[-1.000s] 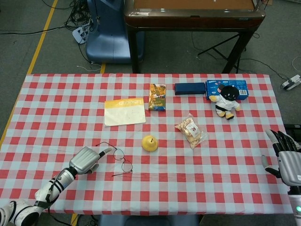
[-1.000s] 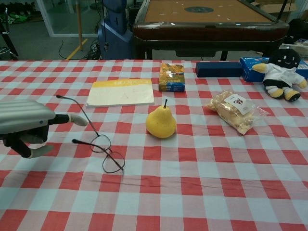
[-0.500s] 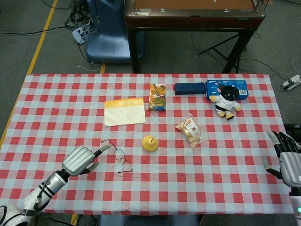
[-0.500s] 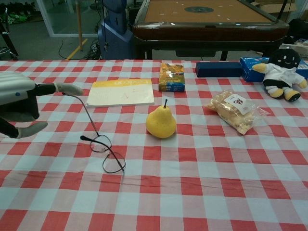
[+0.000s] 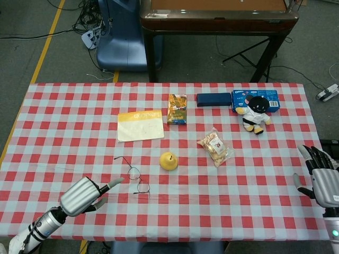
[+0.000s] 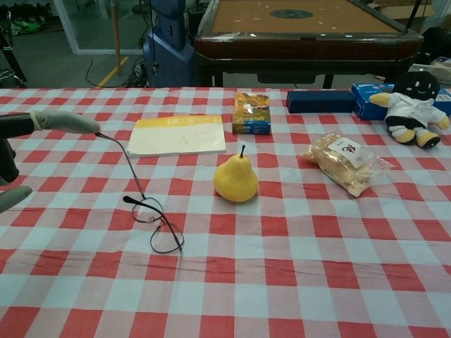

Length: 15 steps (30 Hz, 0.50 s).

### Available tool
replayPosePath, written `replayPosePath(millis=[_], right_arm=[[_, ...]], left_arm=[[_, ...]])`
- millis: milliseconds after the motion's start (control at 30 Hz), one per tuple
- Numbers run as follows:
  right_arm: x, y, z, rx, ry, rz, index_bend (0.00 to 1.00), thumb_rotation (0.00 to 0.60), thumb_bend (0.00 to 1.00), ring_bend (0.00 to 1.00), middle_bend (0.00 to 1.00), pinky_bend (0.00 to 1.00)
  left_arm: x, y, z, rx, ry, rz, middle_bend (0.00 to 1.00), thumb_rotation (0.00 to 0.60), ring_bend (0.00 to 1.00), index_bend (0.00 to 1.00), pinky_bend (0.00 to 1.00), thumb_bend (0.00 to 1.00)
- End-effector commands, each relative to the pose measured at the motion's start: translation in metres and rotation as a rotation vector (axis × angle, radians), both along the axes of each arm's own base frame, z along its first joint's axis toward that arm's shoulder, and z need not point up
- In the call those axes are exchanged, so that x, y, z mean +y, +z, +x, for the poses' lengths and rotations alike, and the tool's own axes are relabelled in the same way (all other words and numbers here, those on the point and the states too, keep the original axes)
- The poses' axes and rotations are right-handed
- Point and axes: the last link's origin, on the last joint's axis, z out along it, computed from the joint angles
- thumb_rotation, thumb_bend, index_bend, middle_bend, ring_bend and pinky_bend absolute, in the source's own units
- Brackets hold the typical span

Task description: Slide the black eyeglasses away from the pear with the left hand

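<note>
The black eyeglasses [image 5: 135, 175] [image 6: 150, 215] lie on the checked cloth just left of the yellow pear [image 5: 169, 161] [image 6: 237, 178], with one thin arm stretched away toward the back. My left hand [image 5: 80, 194] [image 6: 28, 144] hovers at the near left, apart from the glasses, holding nothing; one finger [image 5: 113, 183] points toward them and the others are curled. My right hand [image 5: 322, 177] stays at the table's right edge with fingers spread and nothing in it.
A yellow booklet [image 5: 140, 125] lies behind the glasses. An orange snack box [image 5: 177, 109], a dark blue case [image 5: 214, 99], a blue biscuit box [image 5: 257, 99] and a plush toy [image 5: 256, 114] line the back. A bagged snack [image 5: 215, 146] lies right of the pear.
My left hand has risen higher above the table, off the eyeglasses. The glasses have shifted only slightly. The right hand has barely moved.
</note>
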Motion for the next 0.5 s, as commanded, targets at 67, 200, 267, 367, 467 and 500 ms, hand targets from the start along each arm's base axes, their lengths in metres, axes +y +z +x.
replayPosePath(millis=[67,200,267,367,467,500], right_arm=[[-0.004,0.006,0.003,0.014,0.003,-0.015,0.00,0.600,0.43,0.00,0.09,0.07],[-0.008,0.013,0.006,0.033,-0.002,-0.036,0.00,0.600,0.43,0.00,0.09,0.07],[-0.011,0.016,0.007,0.040,-0.001,-0.045,0.00,0.600,0.43,0.00,0.09,0.07],[-0.013,0.020,0.010,0.048,0.002,-0.059,0.00,0.600,0.43,0.00,0.09,0.07],[-0.015,0.022,0.011,0.048,0.004,-0.071,0.00,0.600,0.43,0.00,0.09,0.07],[-0.015,0.023,0.012,0.048,0.004,-0.075,0.00,0.600,0.43,0.00,0.09,0.07]], left_arm=[[-0.008,-0.004,0.007,0.000,-0.037,-0.023,1.00,0.600,0.93,0.07,0.97,0.51],[-0.013,-0.011,0.014,0.016,-0.073,-0.047,1.00,0.600,0.93,0.07,0.97,0.51],[-0.017,-0.014,0.018,0.024,-0.093,-0.060,1.00,0.600,0.93,0.07,0.97,0.51],[-0.021,-0.020,0.023,0.034,-0.118,-0.078,1.00,0.600,0.93,0.07,0.97,0.51],[-0.023,-0.026,0.026,0.062,-0.143,-0.076,1.00,0.600,0.93,0.06,0.97,0.51],[-0.023,-0.029,0.026,0.076,-0.146,-0.075,1.00,0.600,0.93,0.05,0.97,0.51]])
